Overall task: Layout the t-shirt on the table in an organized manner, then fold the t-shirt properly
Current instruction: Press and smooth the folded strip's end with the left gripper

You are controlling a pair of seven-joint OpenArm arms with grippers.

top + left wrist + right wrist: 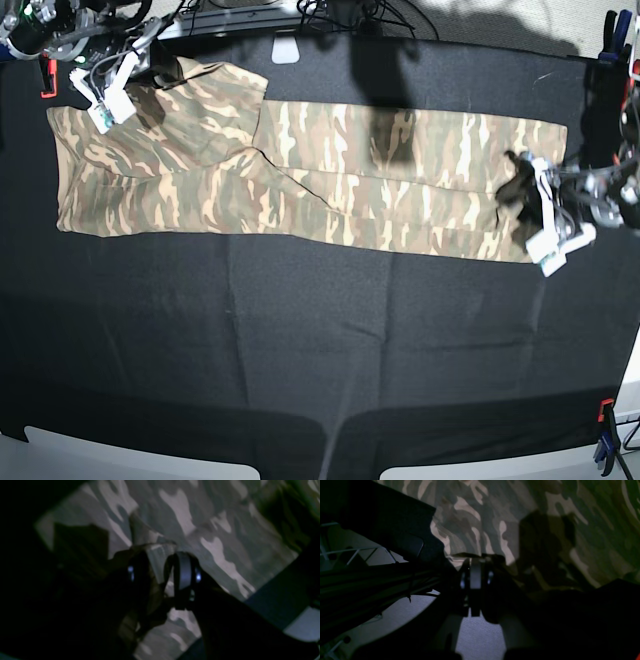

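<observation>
Camouflage fabric t-shirt in tan, brown and olive (300, 175) lies as a long narrow band across the far half of the bench with matte black cloth (300, 350), long axis running side to side in the base view; folded sleeve and collar end at that view's left, hem end at its right. Far edge of the shirt sits near the bench's back edge, so little margin there; the whole near half of the black cloth is bare, plenty of room. Right end effector (105, 100) is at the sleeve end, jaws clenched on a fold of the shirt at its edge, per the right wrist view (475, 575). Left end effector (545, 235) is at the hem end; the left wrist view (162, 576) shows jaws parted with a lifted flap of fabric between them. Orange and blue clamp (603, 440) at the near corner.
</observation>
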